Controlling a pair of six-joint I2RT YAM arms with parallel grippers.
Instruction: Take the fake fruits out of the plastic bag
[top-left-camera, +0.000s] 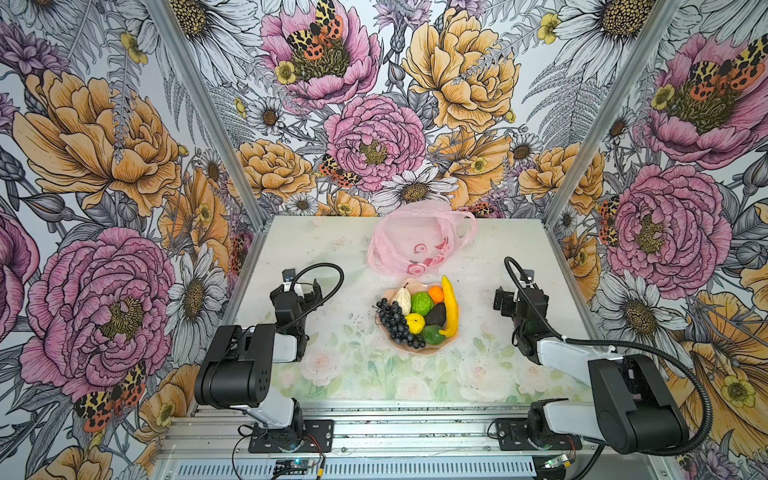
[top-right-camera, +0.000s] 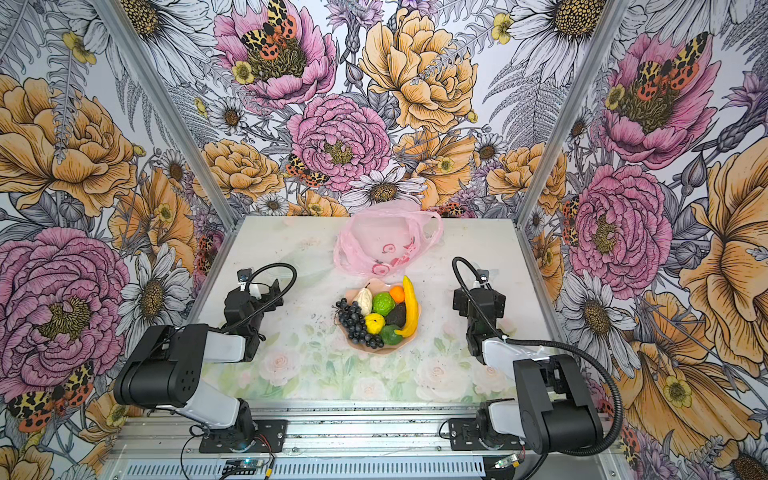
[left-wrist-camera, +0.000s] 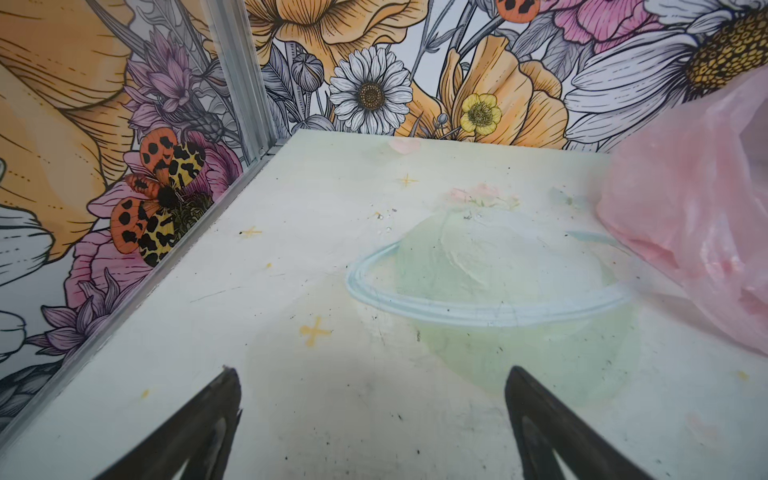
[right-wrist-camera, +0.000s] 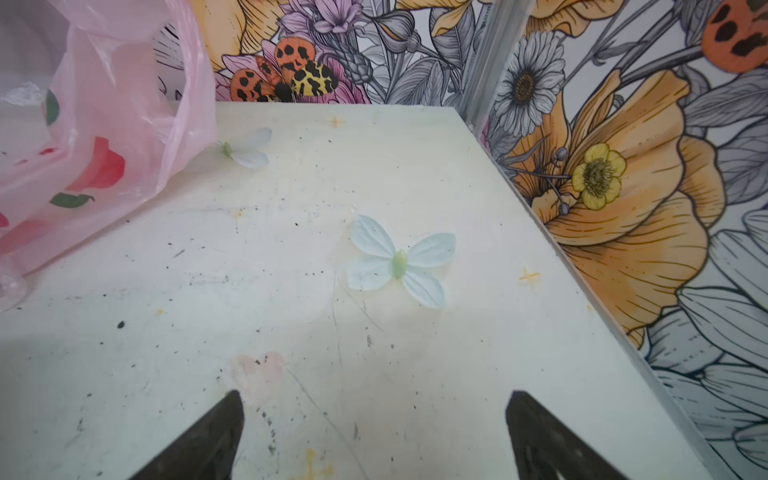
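Crowding fake fruits (top-left-camera: 422, 302) hide the plate (top-left-camera: 432, 348) middle.

Bright, even, diffuse light with only faint shadows.
Both top views are sharp, their walls (top-left-camera: 104, 145) bowing at the edges. In the left wrist view a soft grey shadow dulls the near tabletop (left-wrist-camera: 291, 270), and the left gripper (left-wrist-camera: 372, 370) and plastic bag (left-wrist-camera: 685, 249) blur.

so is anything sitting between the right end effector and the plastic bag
Nothing visible. In the right wrist view only bare tabletop lies between the open right end effector and the plastic bag. The plate of fake fruits sits off that line.
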